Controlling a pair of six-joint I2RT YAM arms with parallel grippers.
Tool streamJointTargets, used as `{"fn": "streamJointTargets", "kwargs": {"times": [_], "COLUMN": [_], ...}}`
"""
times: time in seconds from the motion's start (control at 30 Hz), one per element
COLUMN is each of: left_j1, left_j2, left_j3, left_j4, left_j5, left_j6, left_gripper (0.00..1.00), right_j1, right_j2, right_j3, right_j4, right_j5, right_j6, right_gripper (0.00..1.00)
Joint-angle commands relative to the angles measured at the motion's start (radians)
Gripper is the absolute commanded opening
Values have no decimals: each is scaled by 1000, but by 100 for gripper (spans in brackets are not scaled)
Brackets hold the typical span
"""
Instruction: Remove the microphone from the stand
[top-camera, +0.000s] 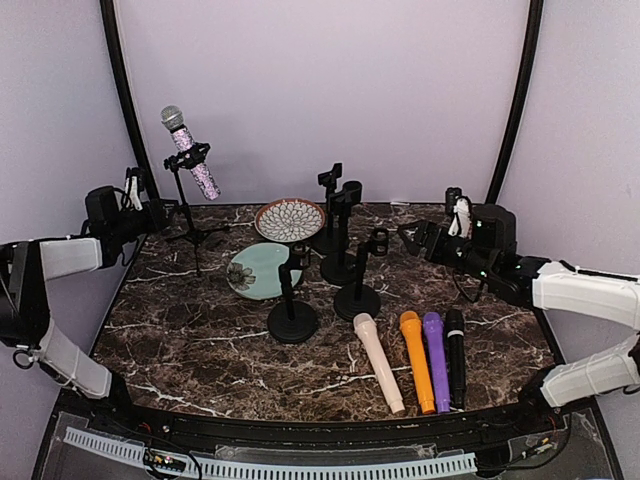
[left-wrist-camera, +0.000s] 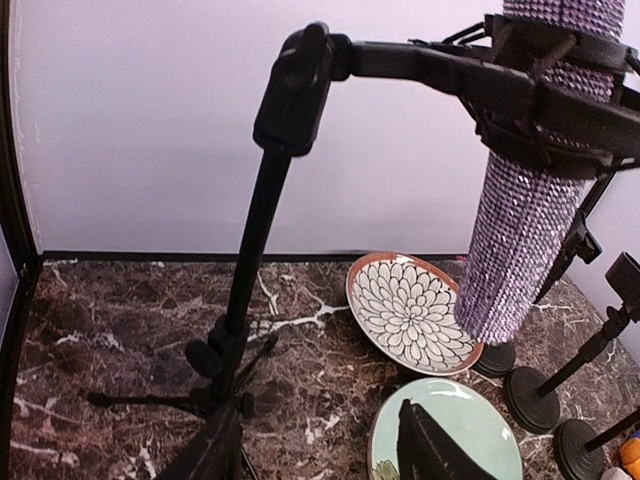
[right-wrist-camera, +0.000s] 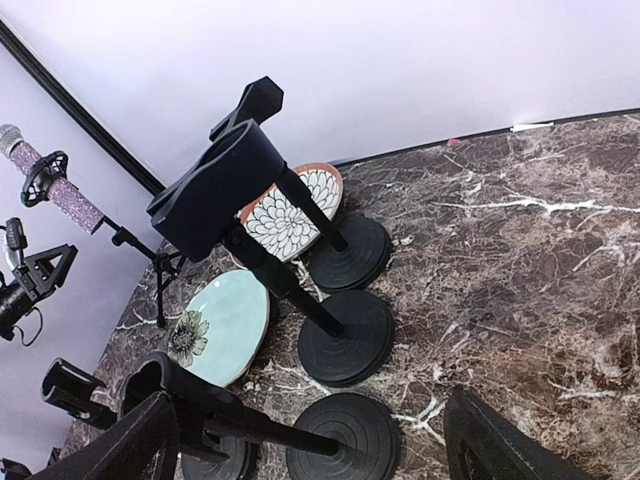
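Note:
A glittery purple microphone (top-camera: 190, 150) with a silver head sits tilted in the clip of a black tripod stand (top-camera: 185, 205) at the back left. In the left wrist view its sparkly body (left-wrist-camera: 520, 230) hangs from the clip (left-wrist-camera: 520, 95) at upper right, and the stand's pole (left-wrist-camera: 255, 230) rises just above my left finger. My left gripper (top-camera: 165, 213) (left-wrist-camera: 320, 455) is raised beside the stand, open, with nothing between its fingers. My right gripper (top-camera: 412, 238) (right-wrist-camera: 310, 450) hovers wide open to the right of the empty round-base stands, far from the microphone (right-wrist-camera: 55, 185).
Several empty round-base stands (top-camera: 340, 260) cluster mid-table. A flower-patterned plate (top-camera: 290, 220) and a pale green plate (top-camera: 262, 270) lie beside them. Cream (top-camera: 378, 360), orange (top-camera: 417, 360), purple (top-camera: 436, 360) and black (top-camera: 456, 355) microphones lie at the front right.

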Motion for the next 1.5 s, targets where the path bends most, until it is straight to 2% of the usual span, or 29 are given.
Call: {"fn": "streamJointTargets", "kwargs": {"times": [0.0, 0.1, 0.23, 0.53, 0.6, 0.7, 0.8, 1.17, 1.47], "left_j1": [12, 14, 14, 15, 14, 15, 15, 13, 1], "left_j2": [75, 130, 214, 316, 341, 369, 391, 390, 273], "left_j3": [108, 165, 240, 308, 322, 338, 349, 334, 227], "left_j4": [123, 124, 118, 176, 199, 214, 224, 274, 334], "left_j5": [58, 66, 95, 92, 109, 128, 145, 170, 85], "left_j6": [57, 85, 124, 157, 151, 160, 163, 248, 307], "left_gripper": [54, 51, 40, 38, 34, 29, 16, 2, 0], "right_j1": [-22, -31, -40, -48, -50, -51, -53, -55, -56], "right_j2": [-43, -53, -53, -42, -40, -33, -28, 16, -29], "right_j3": [-13, -19, -22, -9, -6, -2, 0, 36, 50], "right_j4": [60, 58, 59, 55, 51, 47, 46, 38, -13], "right_j5": [1, 10, 11, 2, 3, 6, 6, -10, 35], "right_j6": [-15, -10, 0, 4, 4, 7, 9, 16, -36], "right_gripper": [93, 93, 93, 93, 93, 93, 93, 92, 92]}}
